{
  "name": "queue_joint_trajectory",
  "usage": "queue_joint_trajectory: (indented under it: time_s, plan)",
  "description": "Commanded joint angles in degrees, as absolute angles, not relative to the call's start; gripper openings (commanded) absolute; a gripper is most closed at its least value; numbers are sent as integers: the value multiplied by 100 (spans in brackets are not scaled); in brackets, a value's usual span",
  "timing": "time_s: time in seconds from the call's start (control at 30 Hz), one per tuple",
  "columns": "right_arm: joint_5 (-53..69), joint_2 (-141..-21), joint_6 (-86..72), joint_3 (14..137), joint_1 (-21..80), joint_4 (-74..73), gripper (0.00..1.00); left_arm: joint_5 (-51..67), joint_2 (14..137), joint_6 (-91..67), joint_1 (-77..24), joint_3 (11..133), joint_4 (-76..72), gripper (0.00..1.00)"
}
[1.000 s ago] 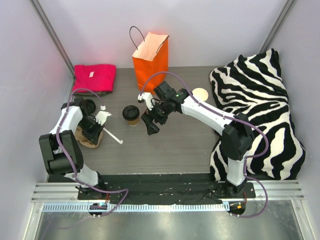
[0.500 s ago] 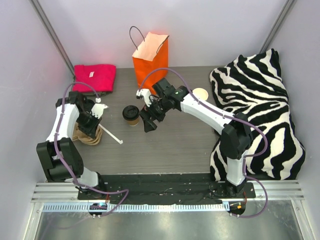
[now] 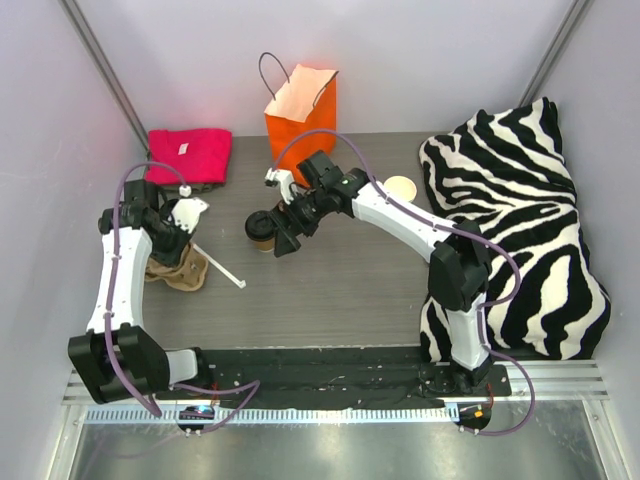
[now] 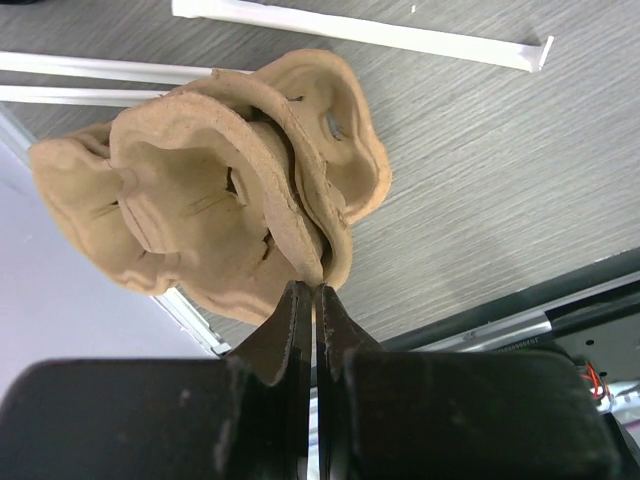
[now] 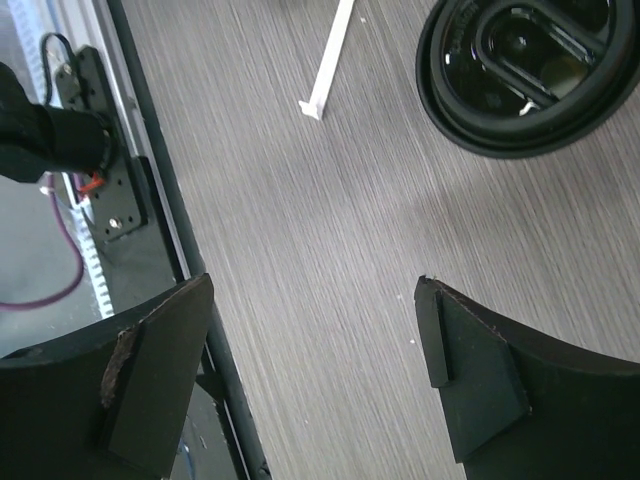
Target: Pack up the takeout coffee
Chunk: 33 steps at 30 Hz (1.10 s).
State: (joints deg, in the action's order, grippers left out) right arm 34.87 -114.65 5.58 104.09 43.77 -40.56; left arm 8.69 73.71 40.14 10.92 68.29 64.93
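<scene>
My right gripper [image 3: 281, 241], jaws spread wide, has closed in to 4 o'clock of the small brown kraft-paper cup with round black lid [image 3: 262, 228], which stands at 7 o'clock of the tall orange paper bag [image 3: 300, 122]; grasping looks next. My left gripper [image 4: 315, 300] pinches the moulded brown cardboard tray [image 4: 220, 190].

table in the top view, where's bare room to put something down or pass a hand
Widest bare patch: near middle, between the white stick, the zebra blanket and the black base plate. A smaller gap lies between the pink cloth and orange bag. Crowded around the coffee, right hand and cup tray.
</scene>
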Motion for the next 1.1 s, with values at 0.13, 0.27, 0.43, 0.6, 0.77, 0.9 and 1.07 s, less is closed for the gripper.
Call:
queue_joint_trajectory:
  time_s: [0.13,0.27,0.43,0.6,0.77,0.9,1.07]
  plan:
    - [4087,-11838,-395,11047,4394,-3217,89,501,6918,3788,1046,6750,6056,0]
    - [4087,-12058,-659,11337,4508,-3006,88,343,6645,3744,1055,6741,5845,0]
    - [4061,-12208,-791,11513,4623,-2874,87,229,6451,3753,1046,6829,5836,0]
    - [4061,-12278,-800,11566,4711,-2865,87,53,6372,3700,1046,7048,5669,0]
    - [4043,-12305,-800,11566,4720,-2856,87,-281,6460,3683,1046,7338,5537,0]
    - [4034,-12270,-800,11540,4720,-2848,87,-299,6469,3691,1046,7532,5502,0]
    - [4052,-12278,-782,11522,4729,-2848,87,-351,6469,3691,1046,7673,5528,0]
